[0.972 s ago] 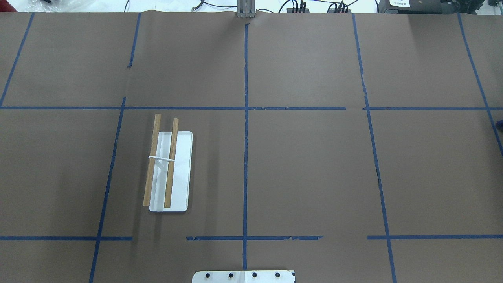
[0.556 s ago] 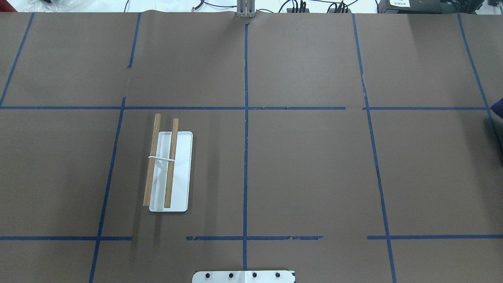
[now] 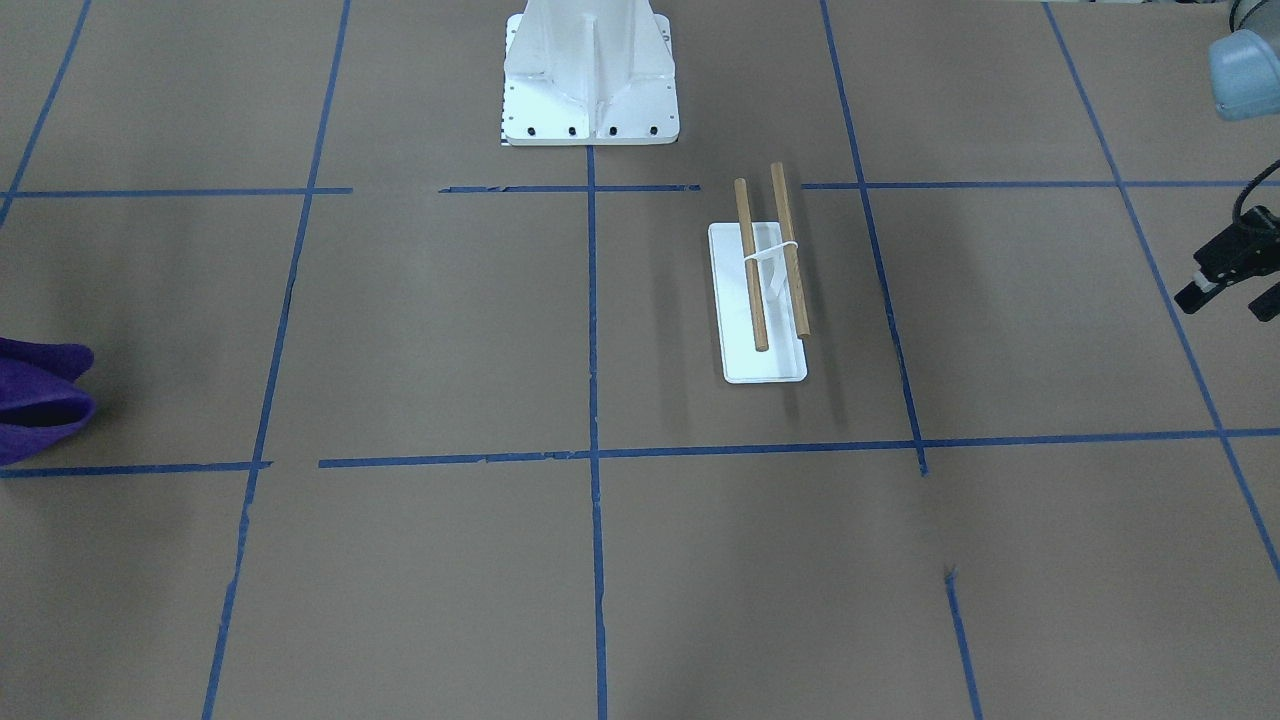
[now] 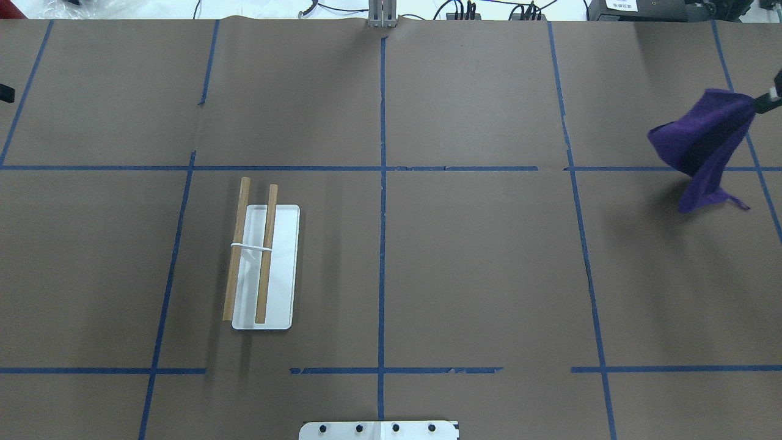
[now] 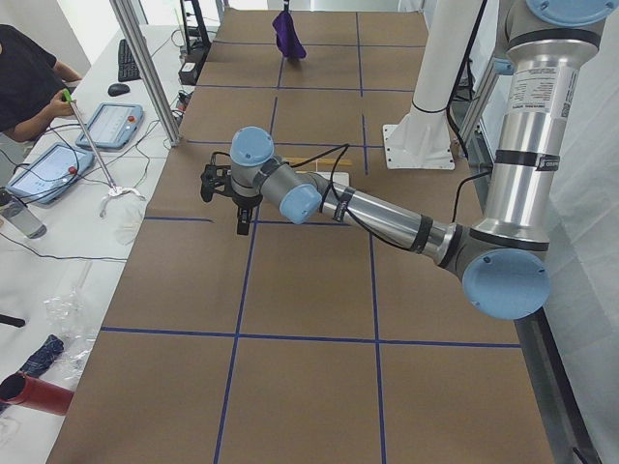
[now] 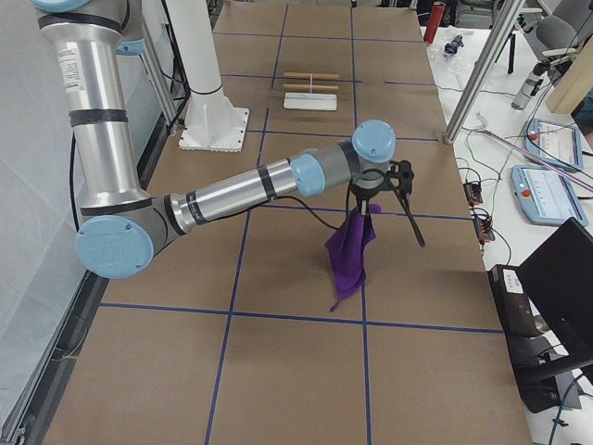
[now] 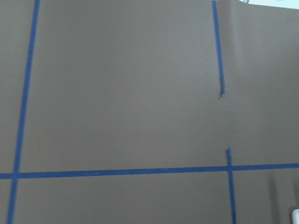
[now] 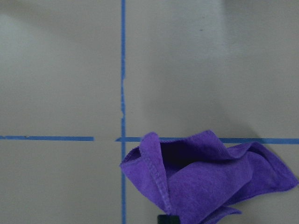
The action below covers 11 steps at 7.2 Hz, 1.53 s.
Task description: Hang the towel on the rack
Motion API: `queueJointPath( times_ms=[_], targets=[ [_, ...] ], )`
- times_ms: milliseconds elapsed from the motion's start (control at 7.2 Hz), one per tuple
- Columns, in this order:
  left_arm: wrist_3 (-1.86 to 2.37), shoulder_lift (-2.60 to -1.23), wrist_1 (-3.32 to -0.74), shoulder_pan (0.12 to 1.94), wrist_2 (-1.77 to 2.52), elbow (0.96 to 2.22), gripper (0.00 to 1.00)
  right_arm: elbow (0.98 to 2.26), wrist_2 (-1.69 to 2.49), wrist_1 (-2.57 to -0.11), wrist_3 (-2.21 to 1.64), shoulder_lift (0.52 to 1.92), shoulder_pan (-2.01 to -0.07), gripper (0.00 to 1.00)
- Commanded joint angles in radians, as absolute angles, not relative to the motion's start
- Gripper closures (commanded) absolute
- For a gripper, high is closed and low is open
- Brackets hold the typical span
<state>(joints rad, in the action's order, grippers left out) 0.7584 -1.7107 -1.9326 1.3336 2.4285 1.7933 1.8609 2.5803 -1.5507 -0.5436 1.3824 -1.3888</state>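
Tabletop [image 4: 464, 275], brown, taped in blue; rack [image 4: 284, 275], well off to my left, rods not yet draped; towel [image 4: 702, 146], purple, newly swung in from the right edge, dangling above the tabletop, pinched in my right fingers [image 4: 760, 104]; left fingers [image 3: 1232, 298] spread, on the move; the carry to the rack looks under way.

Cloth, wood, paper and smooth white plate
The towel [image 8: 205, 177] is soft purple cloth, slightly fuzzy, with a stitched hem. The rack [image 4: 281, 275] has a smooth, white, faintly glossy base and matt light-brown wooden dowels [image 4: 266, 253]. The desk [image 4: 476, 269] is covered in matt brown paper crossed by blue tape [image 4: 382, 244], torn in spots.
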Motion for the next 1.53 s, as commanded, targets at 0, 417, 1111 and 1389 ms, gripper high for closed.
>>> queueJointPath(
  times_ms=[0,417,1111,1389],
  targets=[
    [1.139,-1.868,-1.933,1.205,2.435,1.783,0.0,1.931,2.58,-1.551,-0.826,1.213,-1.255,1.0],
    [1.486,-2.008,-1.915,1.085,2.382,1.787,0.0,1.936,2.545,-1.548,-1.046,1.011,-1.099,1.0],
    [2.001,-2.193,-1.85,0.927,2.388,1.779,0.0,1.938,2.339,-1.545,-1.207,0.824,-0.836,1.0],
    [2.116,-2.252,-1.853,0.882,2.387,1.779,0.0,1.927,2.277,-1.545,-1.215,0.784,-0.796,1.0]
  ],
)
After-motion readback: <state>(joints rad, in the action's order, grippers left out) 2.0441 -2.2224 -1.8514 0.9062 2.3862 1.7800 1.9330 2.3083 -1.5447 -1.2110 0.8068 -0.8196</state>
